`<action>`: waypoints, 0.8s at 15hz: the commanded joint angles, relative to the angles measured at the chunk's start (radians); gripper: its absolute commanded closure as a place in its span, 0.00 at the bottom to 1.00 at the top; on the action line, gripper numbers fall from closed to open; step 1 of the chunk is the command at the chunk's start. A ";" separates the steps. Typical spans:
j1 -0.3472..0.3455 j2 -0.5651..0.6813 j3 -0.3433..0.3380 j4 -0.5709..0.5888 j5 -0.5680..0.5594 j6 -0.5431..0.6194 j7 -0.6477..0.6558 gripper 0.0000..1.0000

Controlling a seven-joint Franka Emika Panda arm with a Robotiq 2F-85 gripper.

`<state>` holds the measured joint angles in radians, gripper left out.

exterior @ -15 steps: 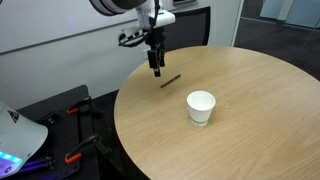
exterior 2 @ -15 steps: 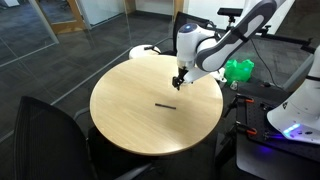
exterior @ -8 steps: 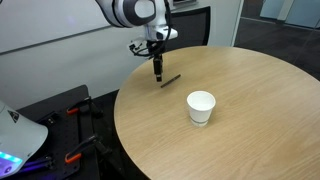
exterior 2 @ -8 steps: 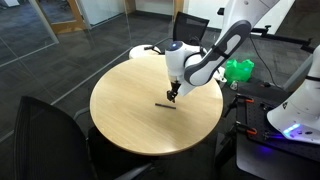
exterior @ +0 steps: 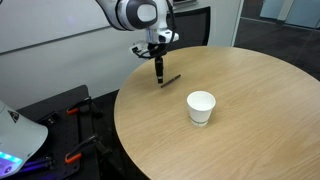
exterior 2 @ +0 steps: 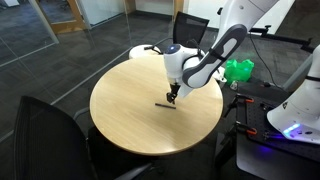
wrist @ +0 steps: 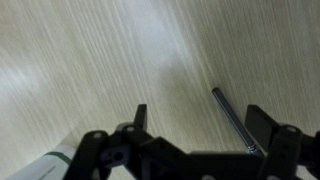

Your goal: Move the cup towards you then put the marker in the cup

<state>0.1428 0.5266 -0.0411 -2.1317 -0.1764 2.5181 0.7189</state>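
The white cup (exterior: 201, 107) stands upright on the round wooden table (exterior: 260, 120), toward its front side; I cannot make it out in the exterior view from the opposite side. The dark marker (exterior: 171, 80) lies flat on the table behind the cup, and it shows in both exterior views (exterior 2: 165, 104). My gripper (exterior: 159, 75) points straight down just above the marker's end (exterior 2: 172, 98). In the wrist view the gripper (wrist: 200, 125) is open and empty, and the marker (wrist: 232, 118) lies between the fingers, close to the right one.
A dark chair (exterior 2: 45, 135) stands at one side of the table (exterior 2: 120, 115) and another chair (exterior 2: 190, 25) behind the arm. A green object (exterior 2: 238, 70) and a white device (exterior 2: 300, 110) sit beside the table. Black equipment with red clamps (exterior: 70, 125) lies on the dark stand that holds my base.
My gripper has moved across the table and come down over the marker's end. The cup and marker have not moved.
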 commanded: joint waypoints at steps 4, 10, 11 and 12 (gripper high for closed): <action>-0.039 0.016 0.033 0.035 0.089 0.006 -0.284 0.00; -0.033 0.050 0.012 0.090 0.049 0.001 -0.527 0.00; -0.030 0.060 0.013 0.091 0.042 0.019 -0.549 0.00; -0.024 0.066 0.008 0.092 0.031 0.028 -0.557 0.00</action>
<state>0.1097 0.5601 -0.0278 -2.0664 -0.1152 2.5214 0.2116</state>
